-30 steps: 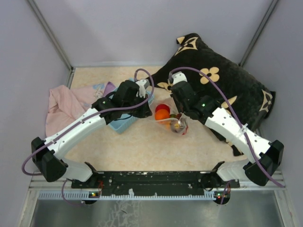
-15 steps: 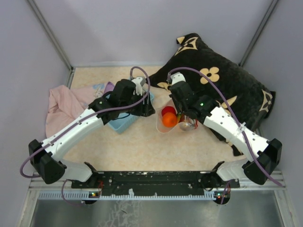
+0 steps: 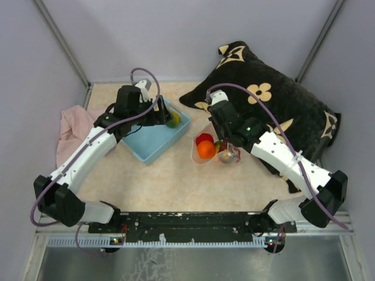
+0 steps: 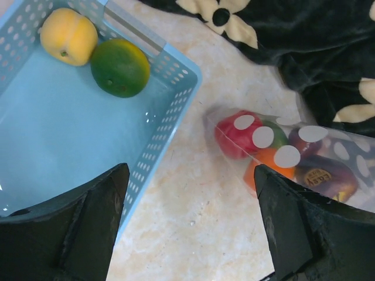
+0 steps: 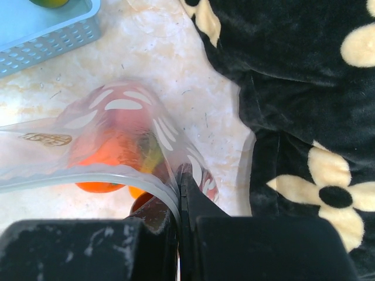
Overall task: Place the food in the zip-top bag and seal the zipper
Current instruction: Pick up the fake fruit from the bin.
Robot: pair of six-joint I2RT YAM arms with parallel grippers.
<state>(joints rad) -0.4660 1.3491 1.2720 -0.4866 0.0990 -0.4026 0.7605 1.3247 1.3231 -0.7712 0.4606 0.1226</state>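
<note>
Dotted clear zip-top bag (image 4: 293, 155) stays pinched by right gripper (image 5: 179, 181); spread left gripper (image 4: 190, 175) swung back over light-blue plastic basket (image 4: 176, 105); zipper (image 5: 105, 174) partly cut off.

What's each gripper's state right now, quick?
Left gripper: open, holding nothing, over the rim of the light-blue perforated plastic basket.
Right gripper: closed on the edge of the clear white-dotted plastic bag.

No readable wording anywhere, only a small gold-lettered oval sticker (image 4: 318, 177) over the dark purple food (image 4: 347, 182) inside the zip-top bag (image 4: 275, 155) and a gold mark (image 5: 44, 139) on the bag film, both too blurred to decipher.
</note>
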